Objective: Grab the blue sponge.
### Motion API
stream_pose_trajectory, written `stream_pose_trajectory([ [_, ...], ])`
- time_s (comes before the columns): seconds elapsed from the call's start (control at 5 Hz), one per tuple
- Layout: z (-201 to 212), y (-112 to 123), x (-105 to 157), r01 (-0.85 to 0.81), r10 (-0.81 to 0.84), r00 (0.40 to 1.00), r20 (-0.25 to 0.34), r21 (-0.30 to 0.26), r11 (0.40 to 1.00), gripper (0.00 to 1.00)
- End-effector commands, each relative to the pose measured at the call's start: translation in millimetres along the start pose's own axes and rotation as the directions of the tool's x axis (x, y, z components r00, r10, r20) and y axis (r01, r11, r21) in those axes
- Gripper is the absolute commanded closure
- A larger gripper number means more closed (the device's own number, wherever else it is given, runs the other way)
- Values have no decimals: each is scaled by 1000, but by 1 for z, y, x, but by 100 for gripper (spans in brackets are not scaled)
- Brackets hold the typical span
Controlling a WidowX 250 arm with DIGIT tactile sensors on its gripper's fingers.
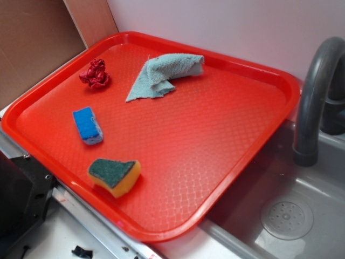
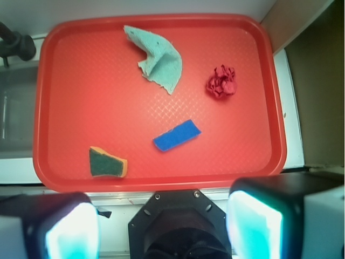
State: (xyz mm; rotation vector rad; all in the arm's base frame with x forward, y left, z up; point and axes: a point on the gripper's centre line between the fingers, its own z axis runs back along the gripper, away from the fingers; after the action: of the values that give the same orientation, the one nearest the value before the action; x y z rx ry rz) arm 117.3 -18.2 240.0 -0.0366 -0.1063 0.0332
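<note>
The blue sponge (image 1: pixel 88 125) lies flat on the left part of the red tray (image 1: pixel 259 135); in the wrist view it (image 2: pixel 177 135) sits near the tray's middle, tilted. My gripper (image 2: pixel 163 226) is open and empty, high above and short of the tray's near edge; its two pale fingertips (image 2: pixel 73 232) show at the bottom of the wrist view, far from the sponge. The gripper is not in the exterior view.
A yellow sponge with a dark green top (image 1: pixel 114 176) (image 2: pixel 108 163) lies near the tray's front edge. A teal cloth (image 1: pixel 161 75) (image 2: pixel 159 59) and a crumpled red object (image 1: pixel 96 73) (image 2: pixel 221 81) lie at the back. A grey sink (image 1: pixel 285 216) with a faucet (image 1: pixel 315 97) is to the right. The black robot base (image 2: pixel 175 226) is below the gripper.
</note>
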Motion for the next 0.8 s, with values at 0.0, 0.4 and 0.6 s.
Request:
stream_pose_trajectory([
  [0.0, -10, 5, 11, -361, 360, 930, 71, -12, 933, 0],
  [0.4, -76, 23, 24, -761, 755, 640, 144, -16, 649, 0],
  [0.6, -111, 28, 29, -791, 783, 607, 136, 12, 612, 0],
])
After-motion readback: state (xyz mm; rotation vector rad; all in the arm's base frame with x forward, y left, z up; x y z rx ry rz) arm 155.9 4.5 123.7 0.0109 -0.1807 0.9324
